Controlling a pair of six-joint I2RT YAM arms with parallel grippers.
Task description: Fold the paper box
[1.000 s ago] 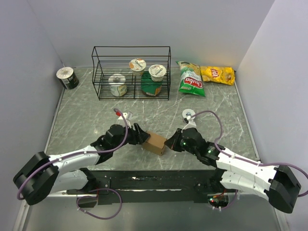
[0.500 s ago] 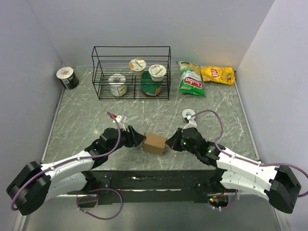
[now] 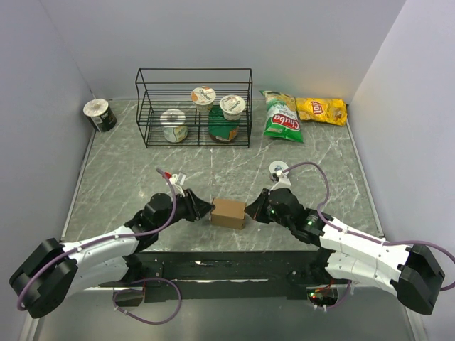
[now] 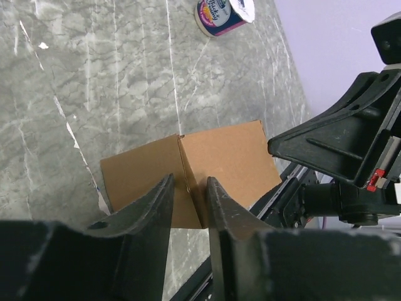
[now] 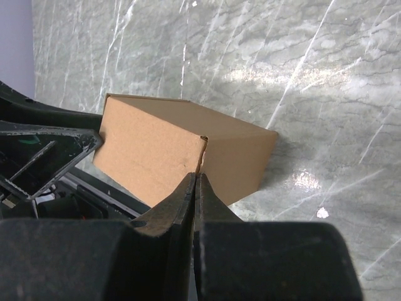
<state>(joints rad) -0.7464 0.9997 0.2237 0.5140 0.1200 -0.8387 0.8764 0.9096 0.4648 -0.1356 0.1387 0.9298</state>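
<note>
Nearest you, toward the front edge of the table [image 3: 128,177], the paper box [image 3: 228,212] sits closed on its base between the two hands, a plain brown block with no loose flap showing. Your left hand [image 3: 207,209] is at its left end, fingers narrowed to a slim gap astride one box edge, and the wrist view doesn't settle whether they actually bite the card. Your right hand [image 3: 249,210] meets the right end with its fingers pressed together, tips on an edge seam; whether a sliver of card is caught there, I cannot tell. You look late in the fold – squaring and seating the walls, not raising them. The next move calls for matched pressure from both ends, or the box will skid or twist. Its slightly longer side runs left to right, hand to hand, top face up. Just beyond sits an upright cup [image 3: 278,169], and at the far side stands the wire rack [image 3: 194,106] – neither is in your way.
</note>
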